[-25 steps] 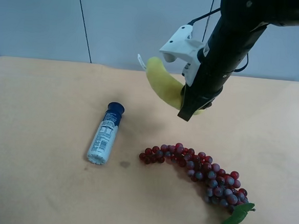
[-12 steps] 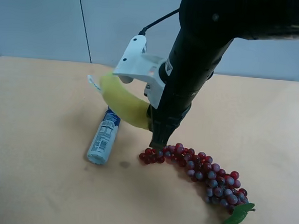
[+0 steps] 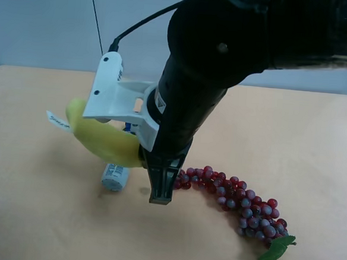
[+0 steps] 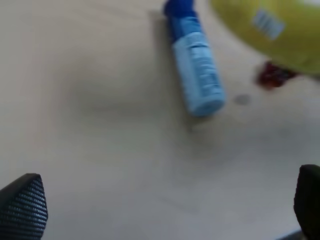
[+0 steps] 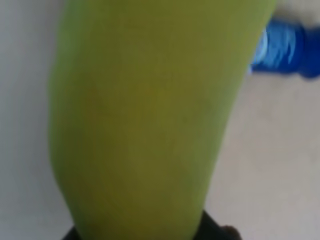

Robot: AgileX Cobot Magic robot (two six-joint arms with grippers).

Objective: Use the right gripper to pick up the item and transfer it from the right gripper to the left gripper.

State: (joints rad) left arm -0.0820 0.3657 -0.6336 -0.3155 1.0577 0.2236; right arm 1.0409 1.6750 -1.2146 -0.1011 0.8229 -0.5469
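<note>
The yellow plush banana (image 3: 101, 140) hangs in the air above the table, held by my right gripper (image 3: 158, 176) on the thick black arm with the white bracket (image 3: 113, 96). Its white tag (image 3: 58, 122) points toward the exterior view's left. In the right wrist view the banana (image 5: 150, 115) fills the frame between the fingers. In the left wrist view the banana (image 4: 270, 30) with its tag shows at the edge, above the bottle. My left gripper (image 4: 165, 200) is open, its two black fingertips (image 4: 22, 205) far apart, with nothing between them.
A white bottle with a blue cap (image 3: 115, 175) lies on the tan table (image 3: 37, 204), partly hidden under the banana; it also shows in the left wrist view (image 4: 197, 75). A red-purple grape bunch (image 3: 239, 206) lies to the exterior view's right.
The right arm has carried the banana toward the exterior view's left and nearer the camera, from over the back of the table to above the bottle. Bottle and grapes have not moved.
</note>
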